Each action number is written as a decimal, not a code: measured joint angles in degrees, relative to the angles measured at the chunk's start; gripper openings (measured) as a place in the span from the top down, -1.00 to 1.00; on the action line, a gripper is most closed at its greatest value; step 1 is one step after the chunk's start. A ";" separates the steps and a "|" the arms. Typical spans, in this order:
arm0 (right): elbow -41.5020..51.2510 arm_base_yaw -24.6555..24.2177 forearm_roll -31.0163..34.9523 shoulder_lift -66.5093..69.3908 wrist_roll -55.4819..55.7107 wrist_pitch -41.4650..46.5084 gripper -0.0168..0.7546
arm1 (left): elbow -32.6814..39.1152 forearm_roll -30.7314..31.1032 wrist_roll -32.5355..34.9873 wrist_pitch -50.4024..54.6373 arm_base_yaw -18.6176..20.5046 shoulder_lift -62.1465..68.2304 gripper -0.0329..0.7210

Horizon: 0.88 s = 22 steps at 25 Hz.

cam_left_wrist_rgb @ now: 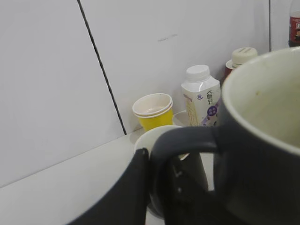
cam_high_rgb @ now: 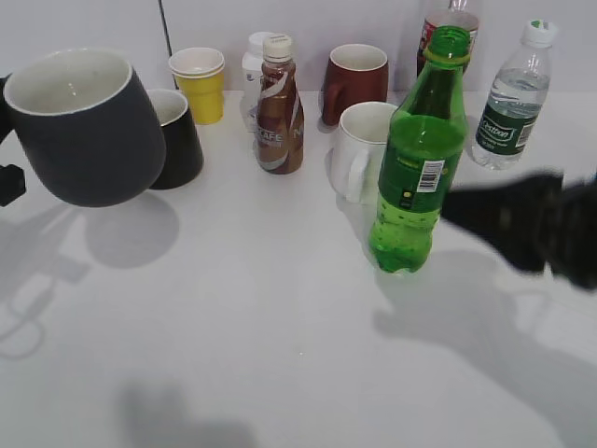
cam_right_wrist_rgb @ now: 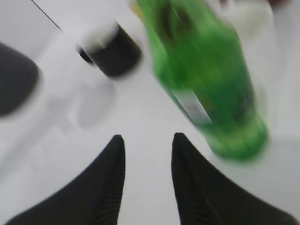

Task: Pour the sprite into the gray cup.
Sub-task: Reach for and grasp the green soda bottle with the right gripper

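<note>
The gray cup [cam_high_rgb: 84, 126] hangs tilted above the table at the far left, its off-white inside showing. My left gripper [cam_left_wrist_rgb: 161, 159] is shut on its loop handle, and the gray cup [cam_left_wrist_rgb: 262, 140] fills the right of the left wrist view. The sprite [cam_high_rgb: 420, 154] stands upright and uncapped on the table, right of centre. My right gripper [cam_high_rgb: 457, 210] is blurred, just right of the bottle and apart from it. In the right wrist view the right gripper [cam_right_wrist_rgb: 147, 138] is open and empty, with the sprite [cam_right_wrist_rgb: 211, 84] blurred ahead and to the right.
A glossy black mug [cam_high_rgb: 177, 135] stands behind the gray cup. A yellow paper cup [cam_high_rgb: 199, 82], a brown coffee bottle [cam_high_rgb: 279, 107], a white carton [cam_left_wrist_rgb: 200, 96], a dark red mug [cam_high_rgb: 356, 79], a white mug [cam_high_rgb: 366, 149], a cola bottle [cam_high_rgb: 448, 23] and a water bottle [cam_high_rgb: 513, 98] line the back.
</note>
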 joint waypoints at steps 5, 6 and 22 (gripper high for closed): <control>2.92 0.00 -11.96 3.57 10.73 9.57 0.30 | 0.00 0.00 0.00 0.00 0.00 0.00 0.78; 2.12 0.00 -19.31 4.90 16.22 13.83 0.30 | 0.00 0.00 0.00 0.00 0.00 0.00 0.78; 2.44 0.06 -161.89 -1.58 142.15 -1.23 0.30 | 0.00 0.00 0.00 0.00 0.00 0.00 0.78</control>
